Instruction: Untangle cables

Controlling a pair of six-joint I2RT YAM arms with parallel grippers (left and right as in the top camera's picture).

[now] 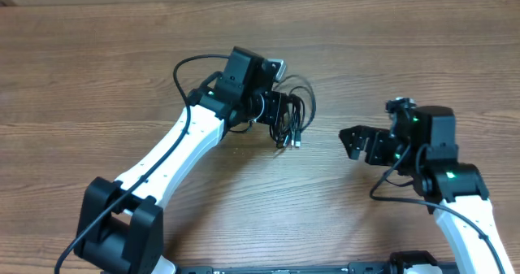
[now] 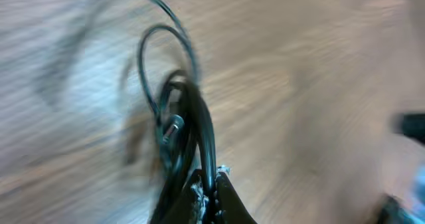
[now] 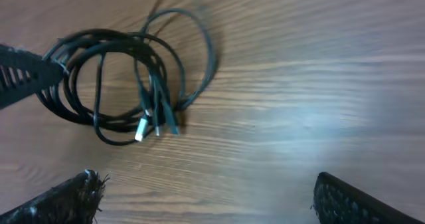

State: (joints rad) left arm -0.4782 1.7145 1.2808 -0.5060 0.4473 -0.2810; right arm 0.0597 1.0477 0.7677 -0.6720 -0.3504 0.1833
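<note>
Pinching the cables [image 1: 292,115] with the left claw [image 1: 279,115], a little above the middle of the wooden worktop [image 1: 390,46]. Seen from overhead as a small dark bundle of thin black cords right at the tip of the left arm, with loops sticking out to the upper right and plug ends [image 1: 288,142] pointing toward the near edge. Clamped on several strands, going by the left wrist view: fingertips [image 2: 219,184] pressed together at the bottom of the picture, cords running up from between them into two narrow loops, one small connector [image 2: 174,127] showing beside the strands. Badly blurred there, so cannot count the cords. From the right wrist, showing as a loose coil of several turns on or just above the wood, cannot tell which, with one wider loop reaching to the upper right and three plugs side by side at the lower middle of the coil, one pale, the others darker. Gripped at the coil's left rim by a ribbed black finger [image 3: 23,78] of the left claw. Holding the right claw [image 1: 355,142] spread wide, off to the right of the bundle, apart from it and touching no cord, its two fingers [image 3: 73,197] at the bottom corners of its own view with wood between
</note>
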